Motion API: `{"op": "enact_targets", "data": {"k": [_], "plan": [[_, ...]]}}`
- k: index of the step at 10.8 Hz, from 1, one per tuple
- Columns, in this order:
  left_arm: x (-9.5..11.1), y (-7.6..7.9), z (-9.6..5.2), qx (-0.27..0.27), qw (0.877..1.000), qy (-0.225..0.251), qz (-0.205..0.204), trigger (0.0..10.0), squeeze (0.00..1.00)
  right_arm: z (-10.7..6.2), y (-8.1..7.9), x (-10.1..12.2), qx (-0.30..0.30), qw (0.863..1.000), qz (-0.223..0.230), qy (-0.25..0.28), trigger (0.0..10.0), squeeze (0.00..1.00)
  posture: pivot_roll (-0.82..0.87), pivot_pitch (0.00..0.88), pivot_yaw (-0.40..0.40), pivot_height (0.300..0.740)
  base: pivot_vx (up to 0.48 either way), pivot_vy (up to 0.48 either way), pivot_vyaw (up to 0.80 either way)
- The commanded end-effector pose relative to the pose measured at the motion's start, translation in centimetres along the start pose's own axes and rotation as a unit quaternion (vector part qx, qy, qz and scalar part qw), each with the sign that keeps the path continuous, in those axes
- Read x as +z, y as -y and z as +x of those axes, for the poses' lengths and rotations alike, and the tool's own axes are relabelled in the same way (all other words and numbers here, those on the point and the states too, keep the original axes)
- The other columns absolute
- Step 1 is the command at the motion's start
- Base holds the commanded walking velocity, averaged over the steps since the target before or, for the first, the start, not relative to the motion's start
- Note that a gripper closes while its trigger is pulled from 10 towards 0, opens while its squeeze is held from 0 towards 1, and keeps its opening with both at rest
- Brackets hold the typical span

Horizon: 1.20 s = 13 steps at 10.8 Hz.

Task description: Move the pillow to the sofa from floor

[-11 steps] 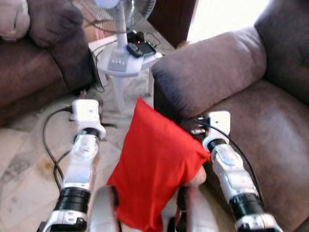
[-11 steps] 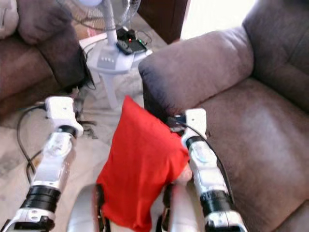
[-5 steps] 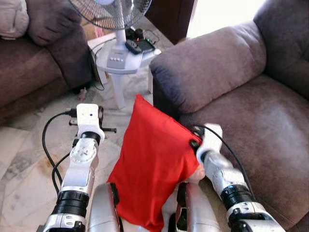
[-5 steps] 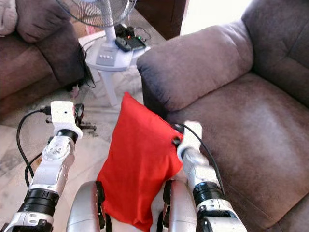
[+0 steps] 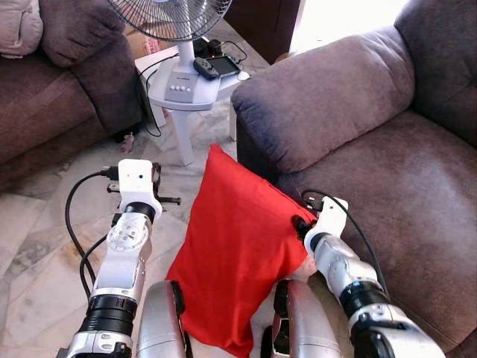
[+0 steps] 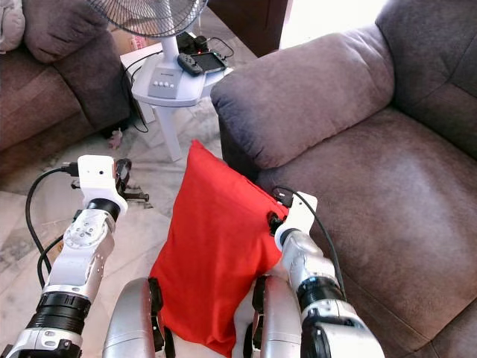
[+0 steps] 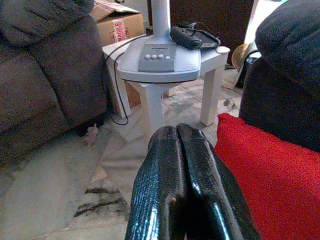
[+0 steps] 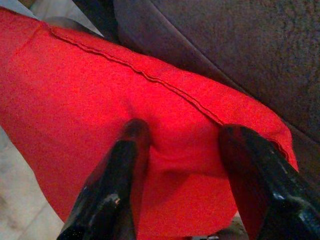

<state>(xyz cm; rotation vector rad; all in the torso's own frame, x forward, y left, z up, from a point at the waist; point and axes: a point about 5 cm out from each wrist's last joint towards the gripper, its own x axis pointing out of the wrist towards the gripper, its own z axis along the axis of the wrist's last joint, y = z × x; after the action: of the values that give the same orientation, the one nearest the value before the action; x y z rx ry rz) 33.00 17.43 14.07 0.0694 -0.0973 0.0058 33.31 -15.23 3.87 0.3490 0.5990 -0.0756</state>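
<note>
While the red pillow (image 5: pixel 238 261) stands on edge on the floor (image 5: pixel 45 246) between my knees, leaning toward the sofa (image 6: pixel 387 201), my right claw (image 8: pixel 187 180) has its two black fingers spread wide with their tips pressed against the cloth near the pillow's seamed upper edge, not yet closed on anything; in the head views that wrist sits right at the pillow's sofa-side corner; my left claw (image 7: pixel 182 180) hangs just beside the pillow's other side with its fingers (image 7: pixel 160 170) pressed together on nothing; I judge the pillow to be light and very soft, since the fabric dimples around my fingertips (image 8: pixel 131 145), so it will sag and fold rather than hold its shape; the cloth looks matte and grippy, not slippery, and nothing about it is fragile; a pinch on flat cloth may catch only the cover, so I would bite a thick fold just inside the seam near that upper corner, where the stuffing gives something to clamp; beyond the pillow, the sofa seat lies near and open beside its padded armrest (image 5: pixel 328 97); farther off a small white worktop (image 5: pixel 175 78) carries the base of a fan (image 5: pixel 168 15) and a game controller (image 5: pixel 216 67), well apart from my reach
</note>
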Motion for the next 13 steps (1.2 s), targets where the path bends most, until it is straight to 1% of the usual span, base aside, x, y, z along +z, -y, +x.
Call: {"op": "enact_targets", "data": {"k": [1,2,3,4,5,6,9,10,11,13], "plan": [[0.0,0.2,-0.2,-0.008,1.000,-0.004,-0.010,10.0,0.00,0.0,0.5,-0.5,0.002,1.000,0.009,-0.012,10.0,0.00,0.08,0.218,-0.036,0.577,0.000,0.000,0.00],[0.0,0.2,-0.2,-0.009,1.000,-0.005,-0.009,10.0,0.00,-0.1,0.7,-0.3,0.007,1.000,-0.003,-0.005,10.0,0.00,0.08,0.215,-0.034,0.577,0.000,0.000,0.00],[0.0,0.3,-0.2,-0.011,1.000,-0.005,-0.009,10.0,0.00,-0.2,1.7,1.0,-0.020,0.996,-0.083,0.037,10.0,0.00,0.08,0.212,-0.032,0.577,0.000,0.000,0.00],[0.1,0.4,-0.2,-0.014,1.000,-0.004,-0.009,10.0,0.00,-0.3,2.5,1.8,-0.032,0.996,-0.054,0.055,10.0,1.00,0.08,0.209,-0.031,0.577,0.000,0.000,0.00],[0.1,0.3,-0.1,-0.015,1.000,-0.003,-0.009,10.0,0.00,-0.5,3.0,2.2,-0.048,0.996,-0.052,0.058,10.0,1.00,0.08,0.210,-0.029,0.577,0.000,0.000,0.00],[0.2,0.3,0.0,-0.016,1.000,-0.003,-0.009,10.0,0.00,-0.6,2.9,2.4,-0.040,0.997,-0.036,0.055,10.0,1.00,0.08,0.217,-0.028,0.577,0.000,0.000,0.00],[0.2,0.5,0.1,-0.019,1.000,-0.005,-0.010,10.0,0.00,-0.8,2.4,1.9,-0.028,0.998,-0.019,0.044,10.0,1.00,0.07,0.226,-0.024,0.577,0.000,0.000,0.00],[0.2,0.4,0.1,-0.018,1.000,-0.005,-0.010,10.0,0.00,-0.9,2.4,1.8,-0.032,0.999,-0.025,0.036,10.0,1.00,0.07,0.227,-0.026,0.577,0.000,0.000,0.00],[0.3,0.4,0.2,-0.017,1.000,-0.005,-0.010,10.0,0.00,-1.1,2.4,1.8,-0.029,0.999,-0.021,0.038,10.0,1.00,0.07,0.227,-0.027,0.577,0.000,0.000,0.00],[0.2,0.4,0.2,-0.017,1.000,-0.005,-0.011,10.0,0.00,-1.2,3.4,1.2,-0.058,0.997,-0.035,0.030,10.0,1.00,0.07,0.230,-0.029,0.577,0.000,0.000,0.00]]}}
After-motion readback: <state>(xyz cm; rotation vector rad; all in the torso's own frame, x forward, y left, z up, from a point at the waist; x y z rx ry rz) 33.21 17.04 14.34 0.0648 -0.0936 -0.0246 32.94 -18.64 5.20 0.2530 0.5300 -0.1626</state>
